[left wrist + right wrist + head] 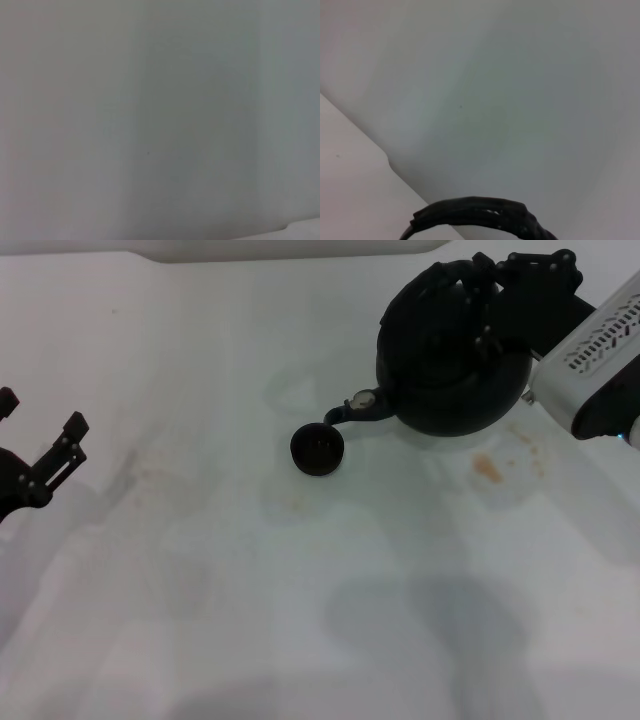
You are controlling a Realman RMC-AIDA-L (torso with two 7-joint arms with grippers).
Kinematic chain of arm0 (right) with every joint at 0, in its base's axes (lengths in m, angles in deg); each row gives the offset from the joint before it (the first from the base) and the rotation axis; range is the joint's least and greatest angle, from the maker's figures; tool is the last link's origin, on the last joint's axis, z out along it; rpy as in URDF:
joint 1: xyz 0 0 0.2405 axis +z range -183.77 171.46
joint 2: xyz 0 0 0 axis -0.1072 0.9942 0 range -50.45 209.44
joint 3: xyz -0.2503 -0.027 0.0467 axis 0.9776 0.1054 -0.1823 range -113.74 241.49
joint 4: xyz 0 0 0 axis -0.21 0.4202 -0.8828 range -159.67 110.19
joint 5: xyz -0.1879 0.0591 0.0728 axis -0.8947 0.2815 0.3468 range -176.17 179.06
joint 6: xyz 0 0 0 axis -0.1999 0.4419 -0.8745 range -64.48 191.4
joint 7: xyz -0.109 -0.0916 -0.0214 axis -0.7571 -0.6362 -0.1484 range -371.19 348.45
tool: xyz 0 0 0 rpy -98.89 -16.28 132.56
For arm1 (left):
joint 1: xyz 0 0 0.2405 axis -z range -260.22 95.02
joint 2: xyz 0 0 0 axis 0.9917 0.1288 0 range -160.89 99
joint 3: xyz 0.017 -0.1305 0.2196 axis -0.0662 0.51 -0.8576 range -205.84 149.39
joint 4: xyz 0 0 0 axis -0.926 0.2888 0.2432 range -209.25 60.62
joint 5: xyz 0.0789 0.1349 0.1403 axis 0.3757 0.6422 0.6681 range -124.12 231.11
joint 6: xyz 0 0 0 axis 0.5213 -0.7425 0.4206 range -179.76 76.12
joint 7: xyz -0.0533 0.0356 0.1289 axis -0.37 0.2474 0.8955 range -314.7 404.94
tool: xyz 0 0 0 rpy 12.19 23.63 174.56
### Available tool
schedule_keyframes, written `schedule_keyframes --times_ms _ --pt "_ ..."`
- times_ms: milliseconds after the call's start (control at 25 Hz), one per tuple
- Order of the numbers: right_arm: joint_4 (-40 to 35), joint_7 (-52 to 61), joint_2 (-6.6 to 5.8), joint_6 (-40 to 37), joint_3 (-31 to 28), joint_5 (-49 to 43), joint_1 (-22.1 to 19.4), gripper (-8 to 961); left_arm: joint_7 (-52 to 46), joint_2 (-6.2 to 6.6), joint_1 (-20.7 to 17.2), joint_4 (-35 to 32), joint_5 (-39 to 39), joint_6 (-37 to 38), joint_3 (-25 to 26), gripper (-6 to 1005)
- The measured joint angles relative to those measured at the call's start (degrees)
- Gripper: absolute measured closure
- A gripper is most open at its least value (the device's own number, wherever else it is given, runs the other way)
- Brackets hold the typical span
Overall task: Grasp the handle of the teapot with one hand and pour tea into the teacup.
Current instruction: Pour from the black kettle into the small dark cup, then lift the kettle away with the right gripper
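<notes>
The round black teapot (pixel 450 370) is at the back right of the white table, tipped with its short spout (pixel 348 412) pointing at the teacup. The small dark teacup (pixel 317 450) stands just beside and below the spout tip. My right gripper (pixel 492 295) comes in from the right and is shut on the arched black handle (pixel 440 282) over the pot's top. Part of that ribbed handle (pixel 475 215) shows in the right wrist view. My left gripper (pixel 40 425) is parked at the far left edge, open and holding nothing.
A brownish stain (pixel 487 468) marks the table just in front of the teapot. The table's back edge (pixel 300 252) runs along the top of the head view. The left wrist view shows only bare pale surface.
</notes>
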Motion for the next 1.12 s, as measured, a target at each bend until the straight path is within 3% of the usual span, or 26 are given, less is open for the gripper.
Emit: schedule_keyframes --times_ms 680,1120 --pt "1.02 -1.32 -0.09 -1.95 1.79 0.0 0.04 838 0.54 0.0 0.35 0.0 -0.09 0.26 0.0 137" --pt "2.41 -5.19 0.01 -8.87 6.54 -0.34 0.53 839 0.56 0.0 0.49 0.01 -0.21 0.58 0.0 138"
